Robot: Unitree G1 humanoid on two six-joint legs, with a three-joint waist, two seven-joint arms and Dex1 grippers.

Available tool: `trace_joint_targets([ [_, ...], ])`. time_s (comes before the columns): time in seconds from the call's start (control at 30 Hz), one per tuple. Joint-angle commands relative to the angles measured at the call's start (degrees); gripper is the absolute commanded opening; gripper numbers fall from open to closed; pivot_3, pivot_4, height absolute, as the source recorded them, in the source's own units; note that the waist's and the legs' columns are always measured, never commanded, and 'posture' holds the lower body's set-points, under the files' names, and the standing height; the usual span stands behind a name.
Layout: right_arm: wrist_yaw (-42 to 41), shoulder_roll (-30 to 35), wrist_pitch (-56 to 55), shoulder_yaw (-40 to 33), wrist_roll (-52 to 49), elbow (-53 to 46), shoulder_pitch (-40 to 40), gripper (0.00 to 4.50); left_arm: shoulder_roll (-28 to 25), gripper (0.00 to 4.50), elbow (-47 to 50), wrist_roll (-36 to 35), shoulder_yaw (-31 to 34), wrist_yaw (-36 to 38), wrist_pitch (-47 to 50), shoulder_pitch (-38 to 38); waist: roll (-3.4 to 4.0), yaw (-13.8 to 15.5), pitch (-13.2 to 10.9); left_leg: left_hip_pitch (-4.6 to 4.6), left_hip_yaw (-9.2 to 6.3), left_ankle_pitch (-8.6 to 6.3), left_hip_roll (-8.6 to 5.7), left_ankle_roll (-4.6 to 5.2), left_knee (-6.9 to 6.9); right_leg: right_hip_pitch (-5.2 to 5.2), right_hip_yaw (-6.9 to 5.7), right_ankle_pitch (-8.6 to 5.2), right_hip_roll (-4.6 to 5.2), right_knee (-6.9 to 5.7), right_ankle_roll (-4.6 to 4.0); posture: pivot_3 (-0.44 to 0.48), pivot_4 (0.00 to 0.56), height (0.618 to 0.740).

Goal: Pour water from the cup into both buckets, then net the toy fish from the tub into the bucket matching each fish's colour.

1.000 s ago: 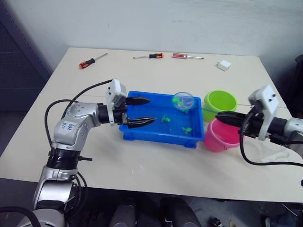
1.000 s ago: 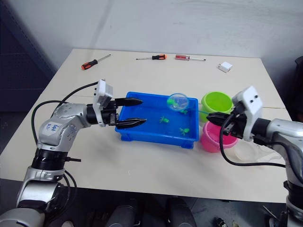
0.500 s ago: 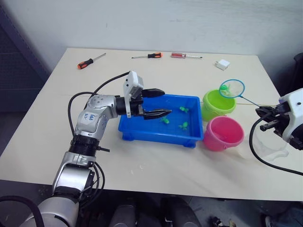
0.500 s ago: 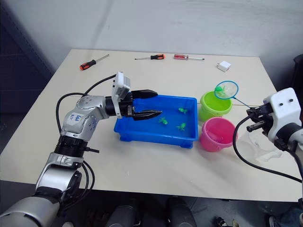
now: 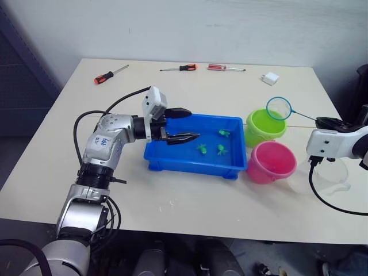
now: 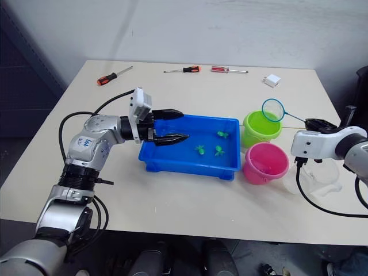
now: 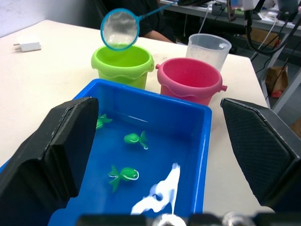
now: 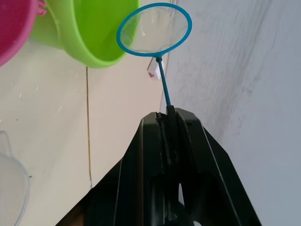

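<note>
Head stereo: high, facing forward-down over the pale table [image 5: 190,190].
Left wrist: close, low over the bright blue plastic tub [image 7: 197,141].
Right wrist: close, along the net [image 8: 154,29].
Shared: the lime green bucket [image 7: 123,63].

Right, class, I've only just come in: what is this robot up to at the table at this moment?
The right gripper is shut on the handle of the net, holding its hoop above the green bucket; the mesh looks empty. The left gripper hangs open over the blue tub, gripping nothing. Three green toy fish lie in the tub. The pink bucket stands beside the green one, with the cup just past it.
</note>
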State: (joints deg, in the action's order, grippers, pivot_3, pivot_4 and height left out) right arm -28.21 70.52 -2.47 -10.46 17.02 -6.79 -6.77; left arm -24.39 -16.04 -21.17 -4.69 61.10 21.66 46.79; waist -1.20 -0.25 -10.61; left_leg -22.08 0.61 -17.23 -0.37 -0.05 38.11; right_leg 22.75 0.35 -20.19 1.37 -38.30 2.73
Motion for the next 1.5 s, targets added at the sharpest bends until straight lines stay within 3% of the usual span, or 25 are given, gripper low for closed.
trace_joint_targets([
  [0.03,-4.23,-5.5,3.51,-4.14,-12.18,-2.59,-5.34,0.0,-2.42,4.49,2.08,1.51,0.23,0.7,-1.46,-1.34,0.0,-0.16,0.0,0.0,0.0,0.0,0.0,0.0,0.0,0.0,0.0,0.0,-0.01,-0.02,0.0,0.0,0.15,0.74],
  [0.13,-9.35,-7.5,5.99,-2.25,-16.52,-5.44,-8.22,0.0,-4.8,4.49,2.12,3.77,-0.88,1.69,-2.86,-3.09,0.0,-0.18,0.0,0.02,0.0,0.01,0.01,-0.02,0.02,0.0,0.0,0.0,-0.01,-0.1,0.0,0.0,0.15,0.74],
  [0.33,-14.51,-7.78,0.31,8.23,-10.0,-4.51,-12.61,0.0,-6.99,4.49,5.64,3.53,-0.53,2.2,-1.16,-5.93,0.0,0.1,0.0,-0.02,-0.02,-0.04,0.01,0.07,0.05,0.0,-0.01,0.0,0.05,0.0,0.0,0.0,0.15,0.74],
  [0.57,-16.43,-9.85,-7.36,18.35,-0.55,3.51,-19.48,0.0,-8.72,4.49,10.71,3.07,0.53,1.02,1.68,-9.28,0.0,0.09,0.0,-0.06,-0.02,-0.06,0.0,0.1,0.04,0.04,-0.02,0.0,0.06,0.03,0.0,0.0,0.15,0.74],
  [0.77,-17.33,-10.87,-11.86,20.73,1.46,9.44,-22.03,0.0,-9.63,4.49,13.52,2.55,1.67,-0.24,3.24,-11.12,0.0,-0.15,0.0,-0.04,-0.01,-0.05,0.0,0.09,0.06,0.04,-0.01,0.0,0.05,-0.02,0.0,0.0,0.15,0.74],
  [1.0,-24.32,-11.61,-11.38,20.07,-4.13,8.81,-20.4,0.0,-10.03,4.49,14.71,2.29,2.33,-1.41,3.69,-12.04,0.0,0.03,0.0,-0.04,-0.02,-0.05,0.01,0.08,0.08,0.04,-0.02,0.0,0.06,-0.03,0.0,0.0,0.15,0.74],
  [1.17,-27.32,-14.27,-0.12,17.17,-11.21,5.04,-18.89,0.0,-9.61,4.49,14.55,2.43,2.38,-1.82,3.46,-11.85,0.0,-0.01,0.0,-0.04,-0.02,-0.05,0.01,0.08,0.09,0.04,-0.02,0.0,0.05,-0.08,0.0,0.0,0.15,0.74],
  [1.5,-28.06,-22.68,45.59,5.76,-36.98,-5.12,-15.79,0.0,-9.17,4.49,13.1,2.55,2.28,-1.52,2.56,-11.08,0.0,0.15,0.0,-0.07,-0.08,-0.05,0.02,0.08,0.11,0.03,-0.06,0.0,0.08,-0.29,0.0,0.0,0.15,0.74],
])
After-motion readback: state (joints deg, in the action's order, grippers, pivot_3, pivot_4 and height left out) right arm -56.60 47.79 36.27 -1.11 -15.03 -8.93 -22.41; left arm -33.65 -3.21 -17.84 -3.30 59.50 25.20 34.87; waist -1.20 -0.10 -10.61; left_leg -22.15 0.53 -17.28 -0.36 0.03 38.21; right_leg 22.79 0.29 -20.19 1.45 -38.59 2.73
